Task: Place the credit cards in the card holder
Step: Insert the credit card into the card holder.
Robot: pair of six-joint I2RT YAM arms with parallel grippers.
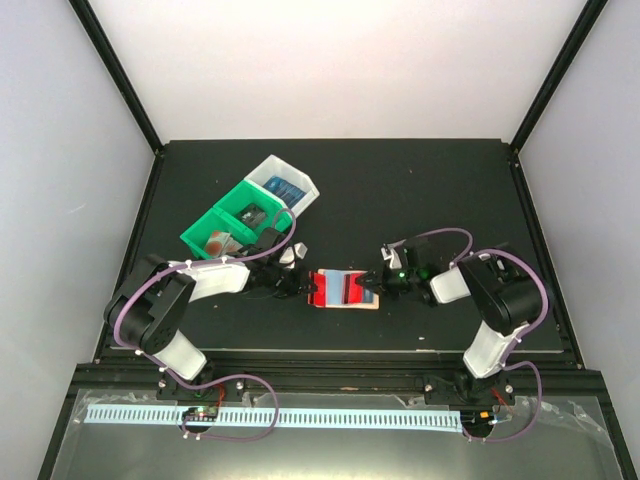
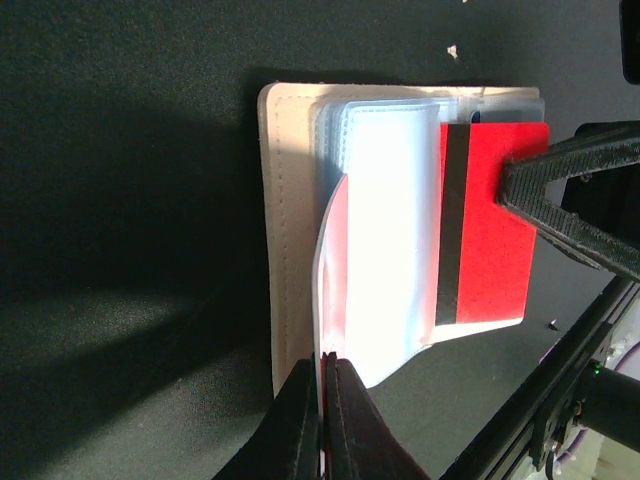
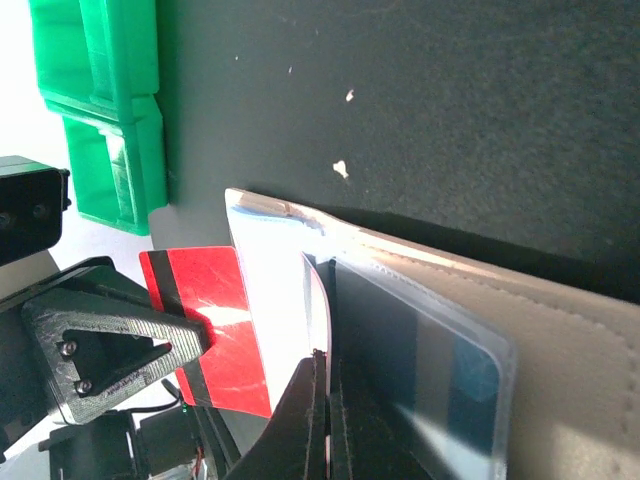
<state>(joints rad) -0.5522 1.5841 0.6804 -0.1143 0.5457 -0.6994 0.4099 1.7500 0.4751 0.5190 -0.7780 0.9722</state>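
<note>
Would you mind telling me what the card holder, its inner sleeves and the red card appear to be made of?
The card holder looks like matte cream leather or imitation leather, with a stitched border. Its inner sleeves look like thin clear glossy plastic film, curling and catching glare. The red card looks like stiff plastic with a black stripe, probably PVC.

Tan card holder [image 2: 283,230]: stitched, leather-like, matt, with glossy clear plastic sleeves [image 2: 392,240]. Red card [image 2: 490,225]: smooth plastic, black stripe. Table [image 2: 120,200]: matt black, faintly grainy, speckled with pale flecks. Green bin [image 3: 100,110]: shiny moulded plastic. Gripper fingers [image 2: 320,425]: matt black plastic.
</note>
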